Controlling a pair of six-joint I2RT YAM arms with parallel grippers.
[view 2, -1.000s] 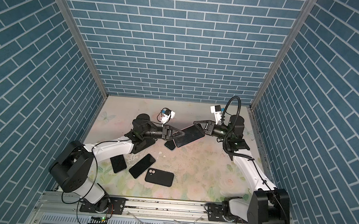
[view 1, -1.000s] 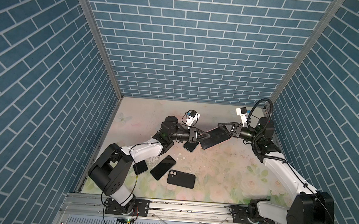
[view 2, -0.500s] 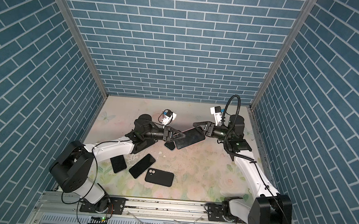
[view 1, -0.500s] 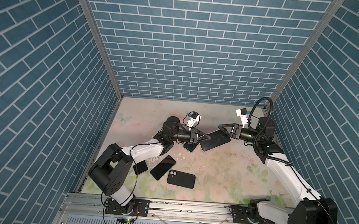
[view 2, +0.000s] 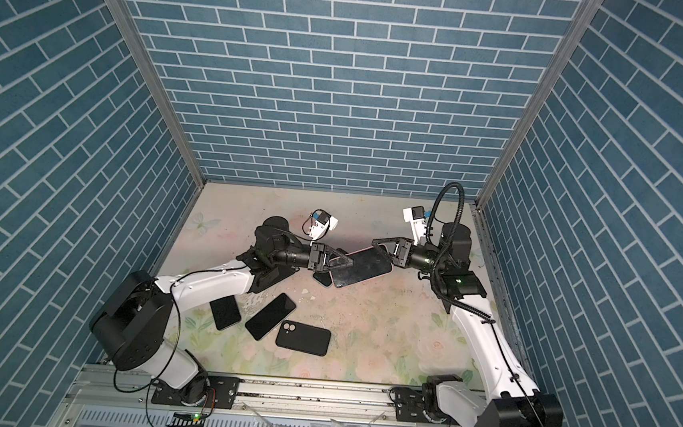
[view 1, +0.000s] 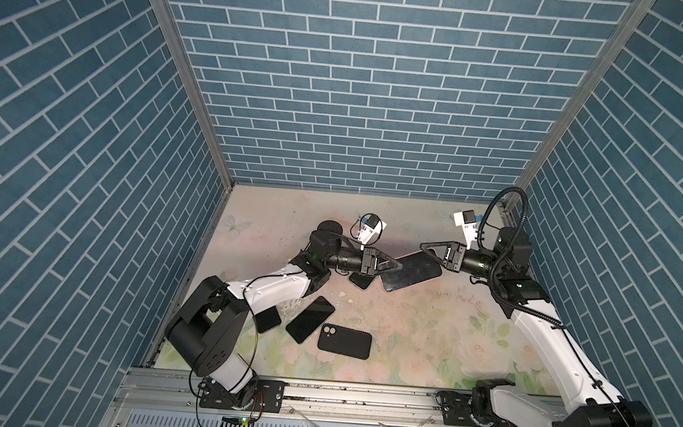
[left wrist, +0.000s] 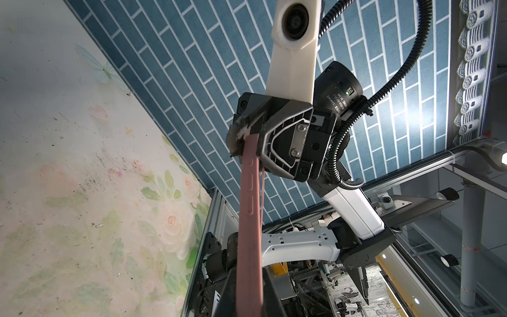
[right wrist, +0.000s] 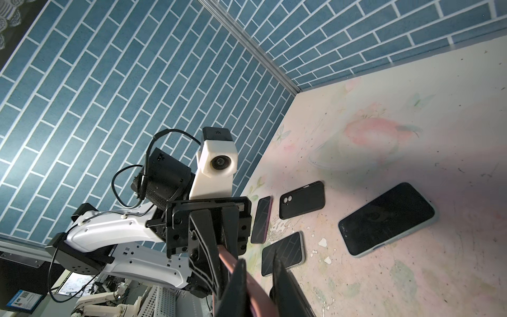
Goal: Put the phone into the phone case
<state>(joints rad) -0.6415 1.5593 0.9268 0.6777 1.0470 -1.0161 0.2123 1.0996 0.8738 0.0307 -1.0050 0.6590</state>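
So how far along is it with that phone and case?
Looks done: the phone lies inside the pink case. In hand: left gripper and right gripper pinch opposite ends, mid-air. Left: I cannot tell if it's fully seated; then setting it down.

The raised phone point(view 1: 410, 272) hangs over the mat point(view 1: 426, 334), just beyond its centre. At its eight o'clock you have a small phone point(view 1: 361, 282) on the mat, seemingly partly beneath it. Well off at eight o'clock lies a left phone point(view 1: 268, 319), with a middle phone point(view 1: 310, 313) at its three o'clock and a case point(view 1: 344, 340) at that one's four o'clock.
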